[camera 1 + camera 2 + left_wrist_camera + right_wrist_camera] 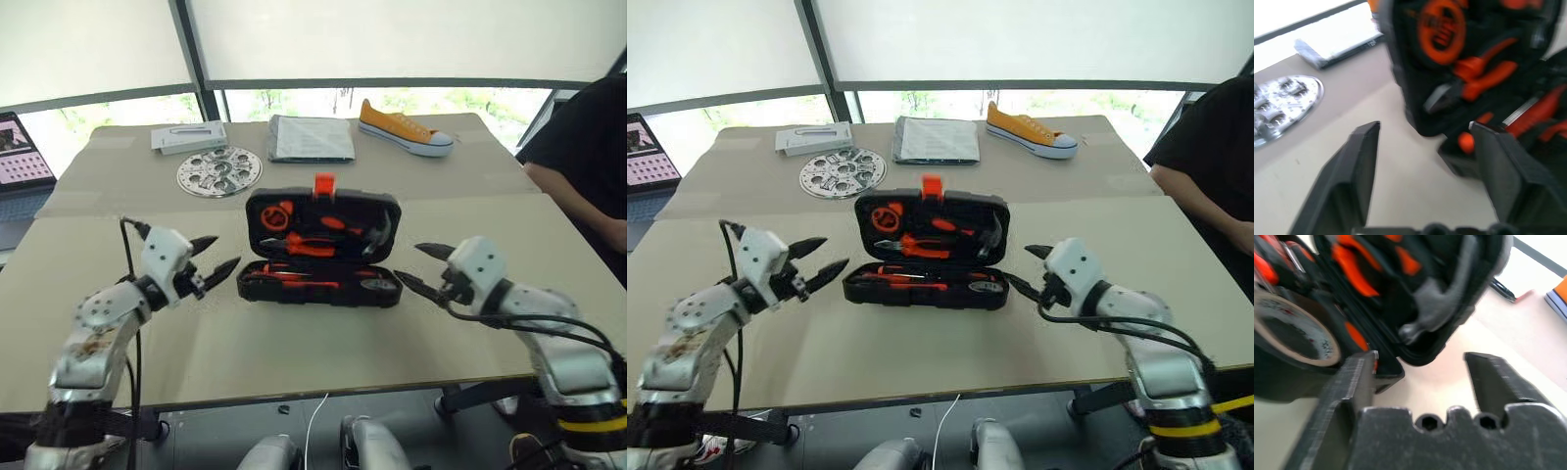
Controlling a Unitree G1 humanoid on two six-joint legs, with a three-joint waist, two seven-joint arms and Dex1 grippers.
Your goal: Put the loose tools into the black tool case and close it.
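While open, black tool case [321,247] bears no legible writing.

Matt black plastic tool case [321,250], shiny perforated metal disc [219,171], canvas shoe [404,128], matt cardboard-like tabletop [294,343]

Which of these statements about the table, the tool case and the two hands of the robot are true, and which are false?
1. The black tool case stands open on the table. True.
2. The left hand holds a screwdriver. False: its fingers are apart and hold nothing, beside the case's left end.
3. The right hand is open and empty. True: it is beside the case's right end.
4. The yellow shoe lies inside the case. False: it lies on the far side of the table, behind the case.
5. The round silver disc lies on the table behind the case, to its left. True.
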